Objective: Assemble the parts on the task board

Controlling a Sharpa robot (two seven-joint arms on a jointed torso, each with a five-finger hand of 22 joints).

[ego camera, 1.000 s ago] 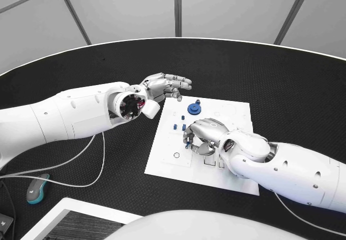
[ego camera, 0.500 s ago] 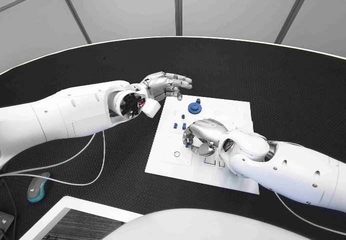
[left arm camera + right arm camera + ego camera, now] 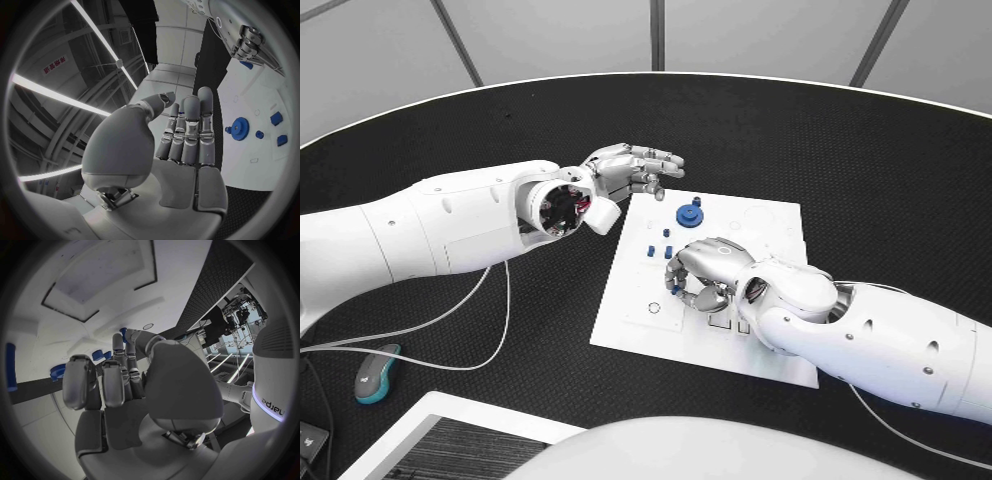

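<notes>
Black table [image 3: 877, 160], task board [image 3: 769, 225] unmoved; right hand [image 3: 704, 272] seemingly unchanged

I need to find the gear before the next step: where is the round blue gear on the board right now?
In the head view the blue gear stands near the task board's far edge, just beside the left hand and beyond the right hand.

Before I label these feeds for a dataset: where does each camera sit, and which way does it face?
Head view: on the robot's head, looking down at the task board; both white arms show, left hand and right hand.
Left wrist view: behind the left hand, facing along its fingers toward the board.
Right wrist view: behind the right hand, close over the board.
Shared: head and left wrist views both show the blue gear.
</notes>
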